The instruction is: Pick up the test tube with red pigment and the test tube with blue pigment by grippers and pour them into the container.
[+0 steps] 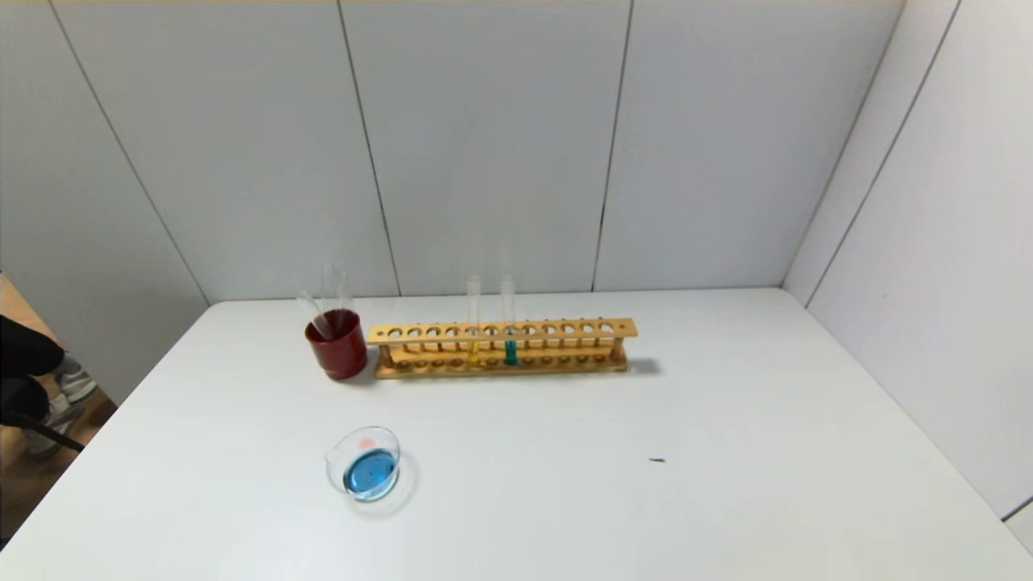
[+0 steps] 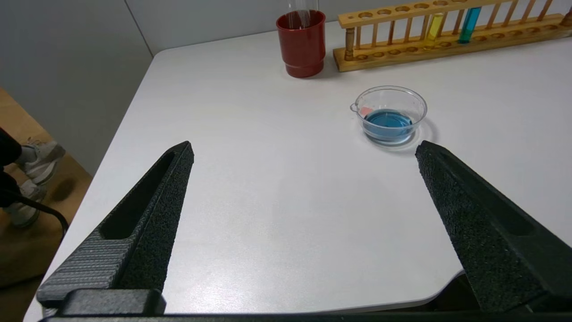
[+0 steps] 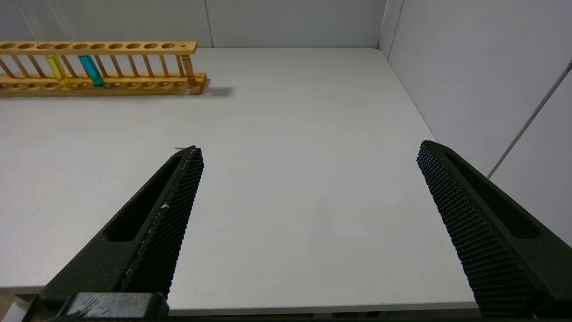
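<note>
In the middle of the head view a wooden rack [image 1: 500, 347] with round holes holds the test tube with blue pigment [image 1: 510, 335] upright, just beside a thin glass tube with yellow liquid [image 1: 473, 332]. Lower left, the container [image 1: 365, 462], a low clear glass dish with a small lip, holds blue liquid, and a dark red cup [image 1: 337, 343] with empty clear tubes stands just off the rack's left end. The left gripper [image 2: 304, 150] and right gripper [image 3: 308, 152] hang over the white table's [image 1: 726, 452] near edge, rough black pointed fingers spread wide, holding nothing.
</note>
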You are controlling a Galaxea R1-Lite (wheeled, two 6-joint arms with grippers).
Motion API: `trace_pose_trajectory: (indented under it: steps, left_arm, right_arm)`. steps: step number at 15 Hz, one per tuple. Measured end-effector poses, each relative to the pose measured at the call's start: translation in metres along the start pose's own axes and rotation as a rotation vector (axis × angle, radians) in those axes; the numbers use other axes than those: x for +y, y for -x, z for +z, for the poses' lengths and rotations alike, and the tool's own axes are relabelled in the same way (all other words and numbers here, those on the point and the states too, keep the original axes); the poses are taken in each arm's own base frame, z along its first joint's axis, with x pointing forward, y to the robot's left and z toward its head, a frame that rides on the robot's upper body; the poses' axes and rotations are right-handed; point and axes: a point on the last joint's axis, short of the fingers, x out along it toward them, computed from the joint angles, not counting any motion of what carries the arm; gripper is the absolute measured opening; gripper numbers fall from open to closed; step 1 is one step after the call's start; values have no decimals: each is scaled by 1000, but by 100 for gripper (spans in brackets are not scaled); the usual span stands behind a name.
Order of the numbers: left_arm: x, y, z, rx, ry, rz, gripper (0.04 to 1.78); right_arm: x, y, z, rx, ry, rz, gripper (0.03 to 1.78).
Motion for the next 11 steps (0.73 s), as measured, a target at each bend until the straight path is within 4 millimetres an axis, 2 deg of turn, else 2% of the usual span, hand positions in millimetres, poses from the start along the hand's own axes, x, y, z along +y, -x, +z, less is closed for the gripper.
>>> trace_pose_trajectory:
  steps: [11]
  left_arm:
    - [0,0,0,2,87,22,175]
  right_arm:
    - [0,0,0,0,-3,-2,175]
